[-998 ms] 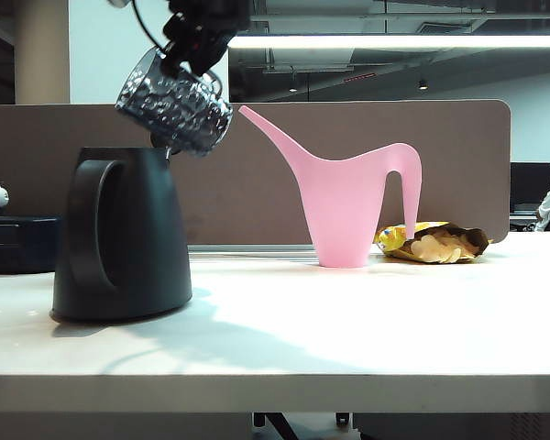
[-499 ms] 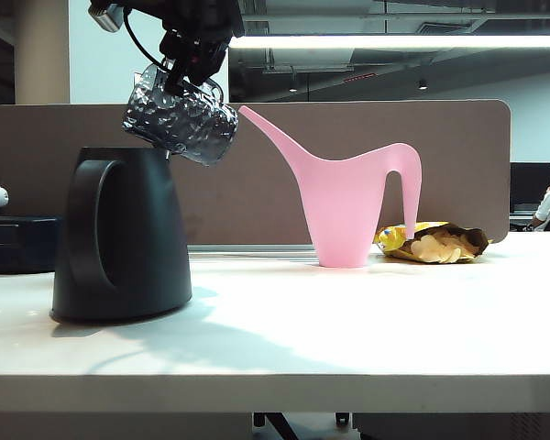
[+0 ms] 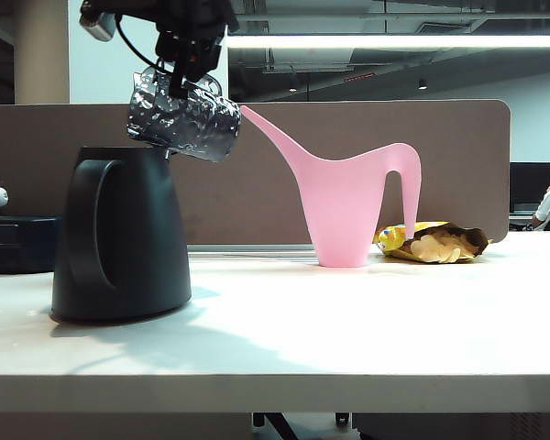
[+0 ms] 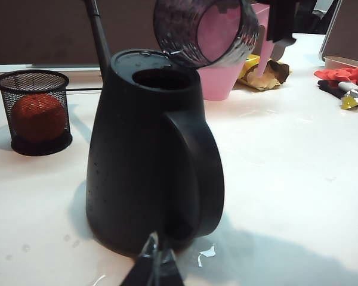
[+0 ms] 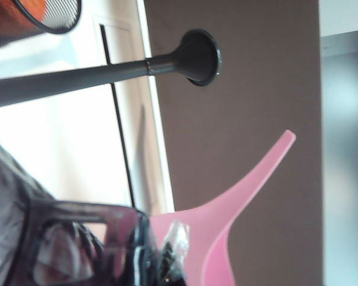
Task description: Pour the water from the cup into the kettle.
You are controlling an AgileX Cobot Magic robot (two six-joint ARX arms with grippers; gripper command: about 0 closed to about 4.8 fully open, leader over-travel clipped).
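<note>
R gripper clamped on handle of cup, cup tipped mouth-down over kettle top opening at table's left; L gripper by kettle at mid-height, tips together; suggest keeping lip over opening w/ slow roll so nothing spills.

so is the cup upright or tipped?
Tipped: the cup, held by the right pincer, lies near sideways, mouth over the kettle opening.
</note>
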